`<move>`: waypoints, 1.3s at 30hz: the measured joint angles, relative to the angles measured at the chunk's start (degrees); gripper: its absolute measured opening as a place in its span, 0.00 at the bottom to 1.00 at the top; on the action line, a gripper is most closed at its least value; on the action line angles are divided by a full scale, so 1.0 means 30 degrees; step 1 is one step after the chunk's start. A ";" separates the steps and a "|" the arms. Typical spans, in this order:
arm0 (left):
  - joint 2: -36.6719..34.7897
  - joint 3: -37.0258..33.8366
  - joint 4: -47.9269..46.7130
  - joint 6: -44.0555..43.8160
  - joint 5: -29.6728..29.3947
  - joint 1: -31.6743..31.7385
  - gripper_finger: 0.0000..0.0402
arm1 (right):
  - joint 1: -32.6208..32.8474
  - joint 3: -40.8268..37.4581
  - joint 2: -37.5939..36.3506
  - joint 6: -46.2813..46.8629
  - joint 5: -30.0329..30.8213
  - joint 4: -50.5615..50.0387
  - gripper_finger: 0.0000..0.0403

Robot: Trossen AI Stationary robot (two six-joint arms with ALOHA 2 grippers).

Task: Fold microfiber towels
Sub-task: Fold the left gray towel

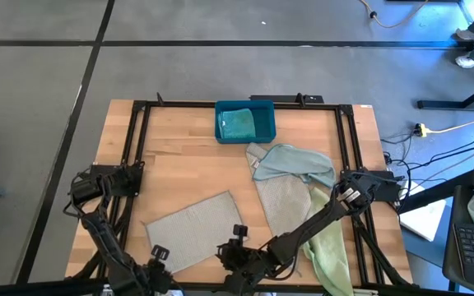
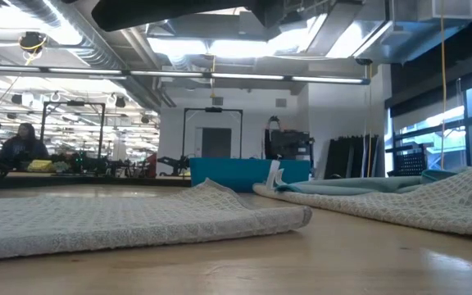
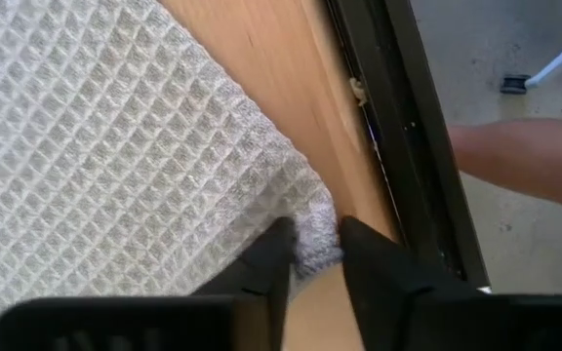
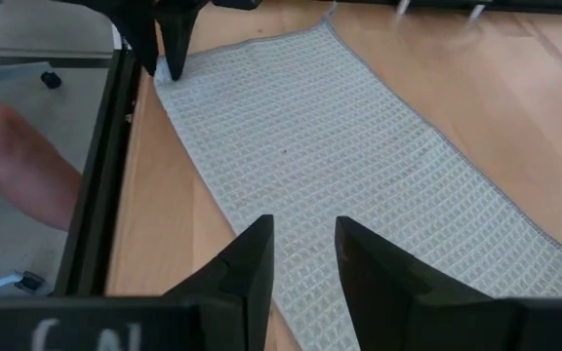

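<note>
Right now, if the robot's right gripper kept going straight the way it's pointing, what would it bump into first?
Probably the grey-beige towel: the right gripper points over its near edge, though it hangs well above the table. Farther along, the left gripper pinches the towel's far corner.

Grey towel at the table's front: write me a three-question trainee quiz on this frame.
1. What lies in the bin? A teal towel; B cup; C nothing.
2. True or false: the left claw has a corner of the flat grey towel between its fingers.
3. How many towels make up the pile beside the flat one?
Key: 1 A; 2 true; 3 three.
</note>
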 joint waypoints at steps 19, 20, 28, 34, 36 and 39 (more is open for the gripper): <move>-0.0780 0.2711 -0.7109 0.0989 -0.0719 0.0433 0.00 | 0.0000 0.0000 0.0000 0.0021 -0.0015 0.1168 0.29; -0.0780 0.3104 -0.7539 0.1222 -0.1212 0.0559 0.00 | -0.0006 0.0000 0.0006 0.0022 -0.0047 0.1604 0.29; -0.0801 0.4350 -0.8166 0.3519 -0.3069 0.2293 0.00 | -0.0051 0.0000 0.1205 -0.0960 -0.1317 0.6608 0.29; -0.0801 0.4350 -0.8264 0.4325 -0.3259 0.3233 0.00 | -0.0405 0.0000 0.2750 -0.1500 -0.1491 0.9645 0.29; -0.0801 0.4350 -0.8351 0.4589 -0.3502 0.3409 0.00 | -0.0745 0.0000 0.3245 -0.1504 -0.1909 1.0799 0.29; -0.0801 0.4350 -0.8370 0.4619 -0.3912 0.3727 0.00 | -0.1187 0.0000 0.3697 -0.1363 -0.2292 1.1661 0.29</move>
